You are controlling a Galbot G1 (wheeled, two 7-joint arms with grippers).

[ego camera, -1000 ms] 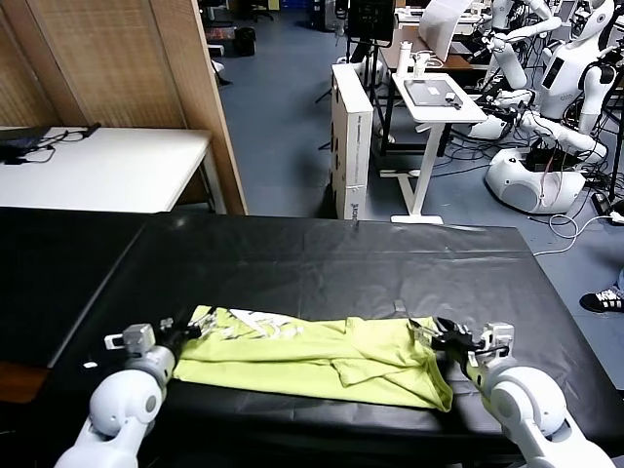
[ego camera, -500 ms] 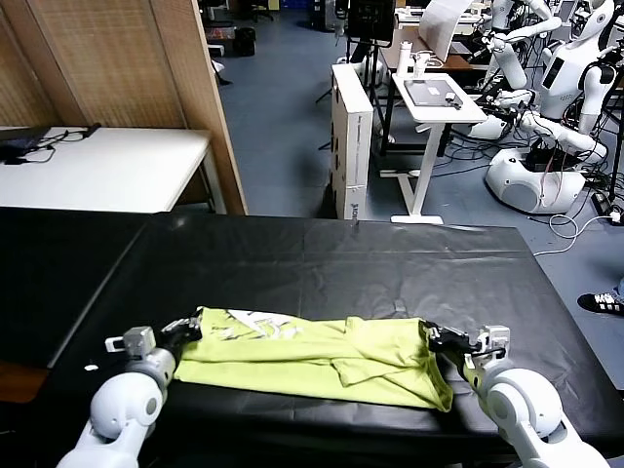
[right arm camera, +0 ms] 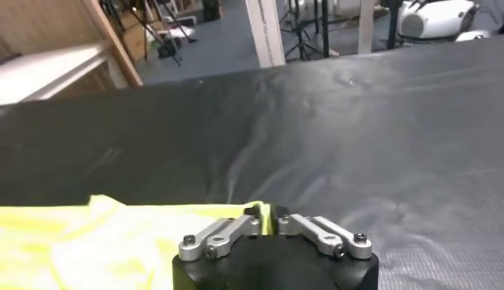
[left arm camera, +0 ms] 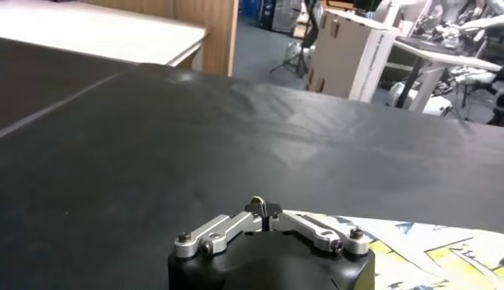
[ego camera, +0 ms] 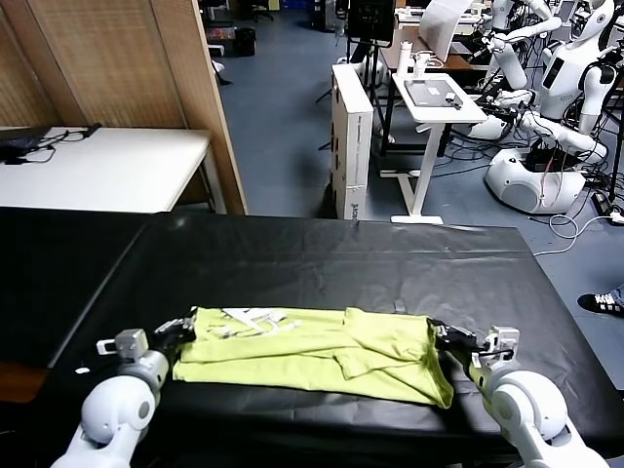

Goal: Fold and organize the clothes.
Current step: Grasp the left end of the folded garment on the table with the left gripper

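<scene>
T-shirt: I see the lime yellow-green T-shirt [ego camera: 312, 353] lying near the tabletop's front edge as a long, rumpled band running side to side. The fabric looks thin and soft, with loose folds bunched toward its right end, and a pale printed patch shows near its left end.
Tabletop: the tabletop [ego camera: 322, 258] wears a black, slightly glossy sheet, wrinkled in shallow ripples.
Left pincer: my left pincer [ego camera: 181, 328] sits low at the shirt's left end, arm reaching in from the front-left corner. Its fingers are nearly together, and they hold cloth.
Right pincer: my right pincer [ego camera: 447, 336] sits low at the shirt's right end, arm coming in from the front-right corner. Here too the fingers are pinching fabric.
</scene>
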